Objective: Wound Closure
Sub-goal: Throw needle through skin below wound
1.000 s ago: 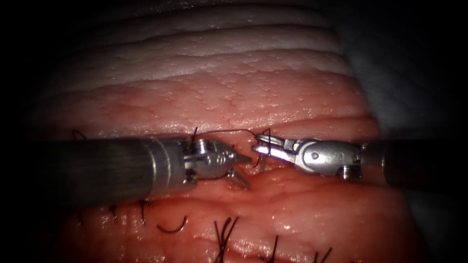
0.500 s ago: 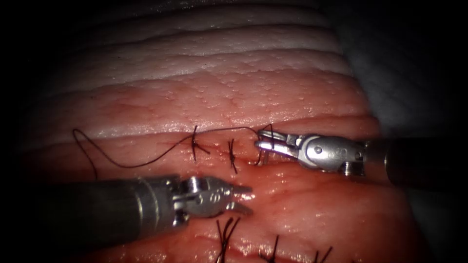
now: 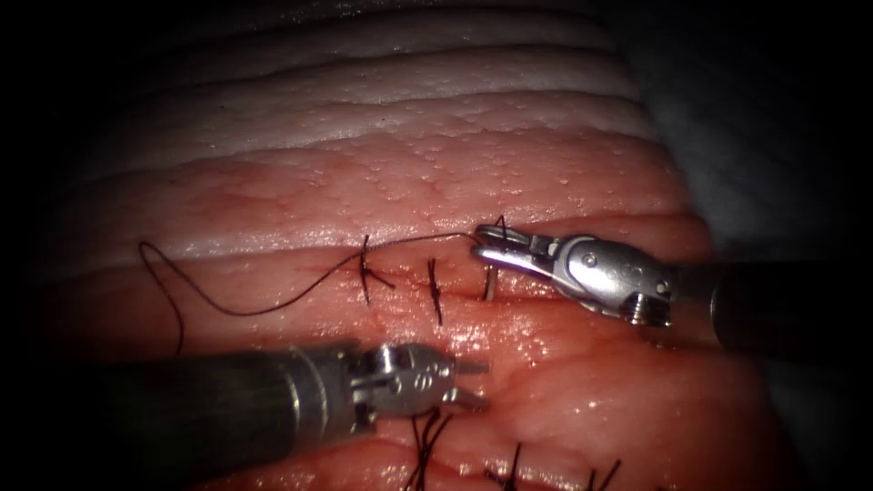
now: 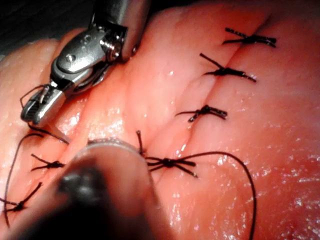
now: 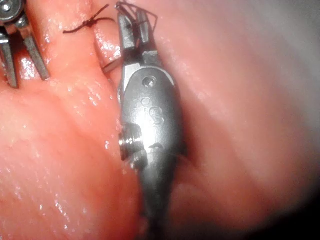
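Steel needle in right tool's fingers; left tool holds nothing.

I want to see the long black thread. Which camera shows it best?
The endoscope view: the thread runs from the right hand leftward past a stitch into a big loop on the tissue. The left wrist view shows two curved stretches. The right wrist view shows thread at the hand's tips.

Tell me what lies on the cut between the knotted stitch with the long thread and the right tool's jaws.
In the endoscope view, one tied stitch crosses the cut there, then the needle held by the right tool.
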Controlling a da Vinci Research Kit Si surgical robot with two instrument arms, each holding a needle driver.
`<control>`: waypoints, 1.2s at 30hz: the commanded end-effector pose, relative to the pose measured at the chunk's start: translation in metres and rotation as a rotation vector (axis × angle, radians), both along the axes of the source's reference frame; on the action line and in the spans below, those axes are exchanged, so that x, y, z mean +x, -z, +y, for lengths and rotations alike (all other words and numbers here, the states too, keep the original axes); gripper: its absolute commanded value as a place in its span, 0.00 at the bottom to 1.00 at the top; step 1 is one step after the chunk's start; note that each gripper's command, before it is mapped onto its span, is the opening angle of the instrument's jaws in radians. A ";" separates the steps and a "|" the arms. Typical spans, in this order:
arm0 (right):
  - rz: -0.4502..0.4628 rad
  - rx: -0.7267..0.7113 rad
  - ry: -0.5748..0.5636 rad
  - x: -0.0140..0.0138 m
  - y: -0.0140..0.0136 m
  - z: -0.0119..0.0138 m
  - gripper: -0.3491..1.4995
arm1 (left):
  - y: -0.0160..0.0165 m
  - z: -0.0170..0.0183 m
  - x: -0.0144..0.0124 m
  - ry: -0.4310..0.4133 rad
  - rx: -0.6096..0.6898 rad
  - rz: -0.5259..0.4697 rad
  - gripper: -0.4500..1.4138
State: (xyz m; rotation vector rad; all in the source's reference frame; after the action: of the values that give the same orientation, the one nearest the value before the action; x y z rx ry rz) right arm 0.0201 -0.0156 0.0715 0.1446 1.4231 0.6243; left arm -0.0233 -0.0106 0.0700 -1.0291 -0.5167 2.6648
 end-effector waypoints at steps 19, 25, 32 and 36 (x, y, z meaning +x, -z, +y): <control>0.029 0.213 0.011 0.0011 -0.0008 0.0004 0.00 | -0.0001 -0.0017 0.0004 -0.003 0.001 0.000 0.21; 0.038 0.285 0.025 0.0011 -0.0007 -0.0001 0.00 | -0.0001 -0.0017 0.0005 -0.004 0.001 -0.001 0.21; 0.092 0.463 0.035 0.0012 -0.0006 -0.0007 0.00 | -0.0003 -0.0018 0.0006 -0.005 -0.001 -0.001 0.20; 0.129 0.527 0.030 0.0013 -0.0004 -0.0009 0.00 | -0.0005 -0.0019 0.0006 -0.001 0.001 0.001 0.20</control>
State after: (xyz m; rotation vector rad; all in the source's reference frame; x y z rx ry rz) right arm 0.0205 -0.0165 0.0715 0.6374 1.3487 0.9780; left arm -0.0222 -0.0125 0.0699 -1.0291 -0.5192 2.6662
